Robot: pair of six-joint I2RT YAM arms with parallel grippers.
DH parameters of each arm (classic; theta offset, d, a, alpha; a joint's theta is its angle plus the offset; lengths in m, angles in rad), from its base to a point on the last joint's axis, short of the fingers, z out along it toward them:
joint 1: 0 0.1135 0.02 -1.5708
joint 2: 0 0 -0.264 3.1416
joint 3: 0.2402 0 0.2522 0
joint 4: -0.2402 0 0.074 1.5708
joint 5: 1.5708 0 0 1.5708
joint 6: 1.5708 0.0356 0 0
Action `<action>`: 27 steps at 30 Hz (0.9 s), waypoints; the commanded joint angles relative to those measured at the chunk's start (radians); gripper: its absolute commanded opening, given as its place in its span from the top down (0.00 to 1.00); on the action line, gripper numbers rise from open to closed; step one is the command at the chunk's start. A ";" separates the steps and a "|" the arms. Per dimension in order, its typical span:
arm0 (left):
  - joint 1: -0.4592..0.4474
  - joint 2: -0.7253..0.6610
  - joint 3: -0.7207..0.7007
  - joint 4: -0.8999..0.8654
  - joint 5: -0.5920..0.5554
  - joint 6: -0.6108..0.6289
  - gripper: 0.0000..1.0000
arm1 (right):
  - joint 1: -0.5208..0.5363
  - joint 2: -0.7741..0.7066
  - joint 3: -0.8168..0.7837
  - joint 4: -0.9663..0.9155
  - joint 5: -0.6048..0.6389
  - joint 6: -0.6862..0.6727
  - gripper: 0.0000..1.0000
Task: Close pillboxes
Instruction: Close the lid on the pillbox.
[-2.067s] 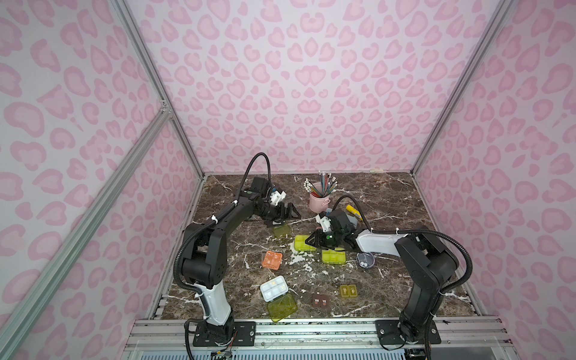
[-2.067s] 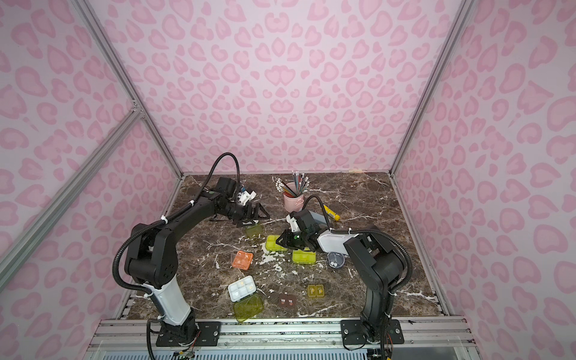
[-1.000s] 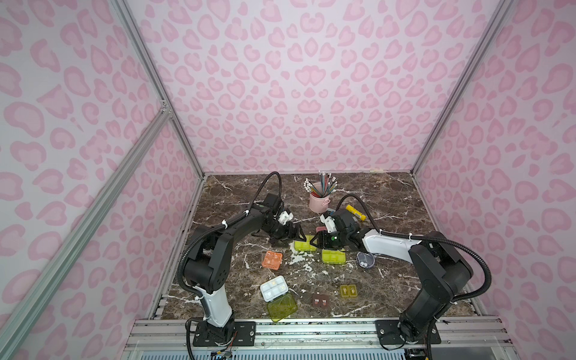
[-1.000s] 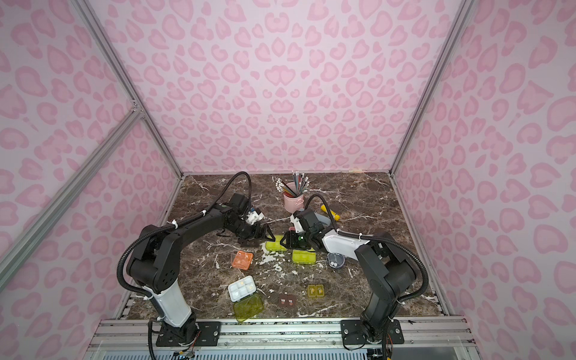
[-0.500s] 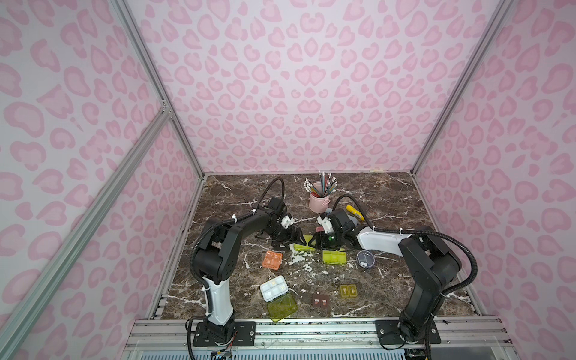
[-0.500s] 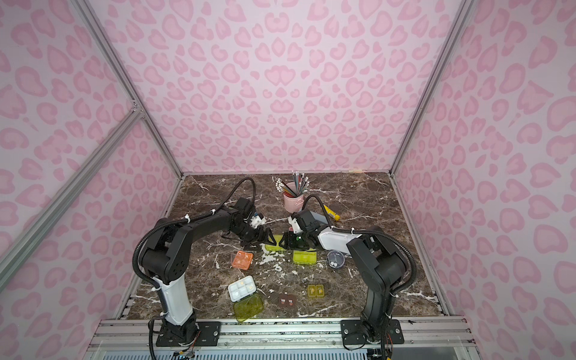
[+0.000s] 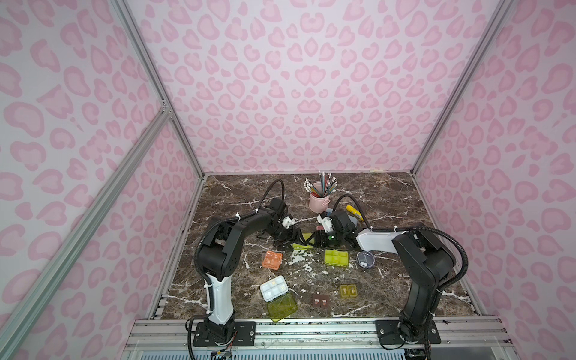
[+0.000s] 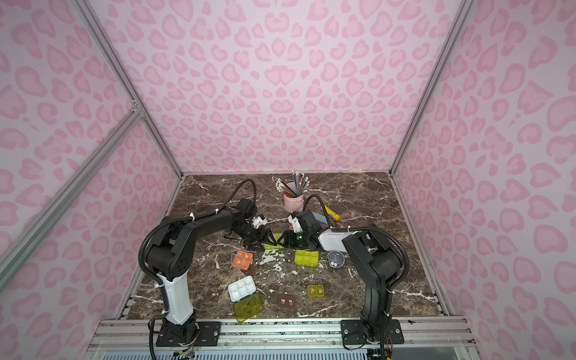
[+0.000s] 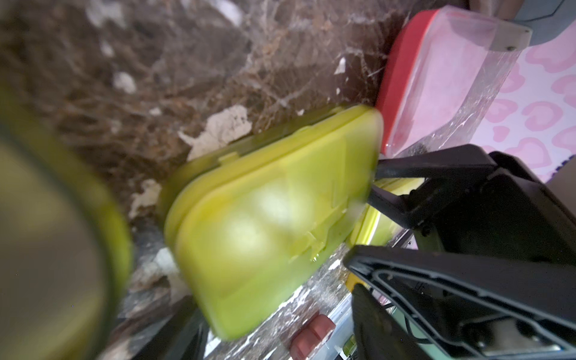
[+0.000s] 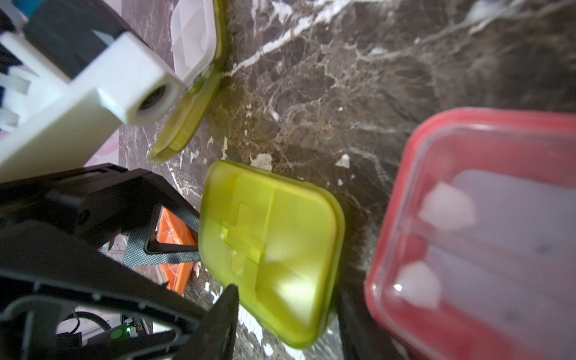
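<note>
Meeting over the middle of the marble table (image 7: 392, 274), both arms reach one yellow-green pillbox (image 10: 268, 243) whose lid is down. The right gripper (image 10: 286, 296) is clamped across its end, a finger on each side. The left gripper (image 7: 295, 242) has its fingers apart, one touching the box's opposite edge. A red-rimmed pink pillbox (image 10: 486, 237) lies just beside.
</note>
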 commanded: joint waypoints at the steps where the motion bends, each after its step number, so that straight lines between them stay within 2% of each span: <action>1: -0.006 0.016 -0.003 0.073 0.032 0.003 0.32 | -0.001 0.017 -0.022 -0.006 -0.067 0.022 0.47; 10: -0.006 0.021 -0.002 0.070 0.036 0.005 0.37 | -0.005 0.008 -0.043 0.054 -0.092 0.039 0.46; 14: -0.005 0.019 -0.002 0.064 0.035 0.008 0.37 | -0.003 0.005 -0.052 0.067 -0.085 0.045 0.49; 18: -0.005 0.016 -0.002 0.060 0.035 0.010 0.37 | -0.005 0.004 -0.062 0.089 -0.077 0.056 0.58; 27: -0.004 -0.006 -0.002 0.042 0.029 0.016 0.37 | -0.006 -0.012 -0.075 0.108 -0.065 0.064 0.61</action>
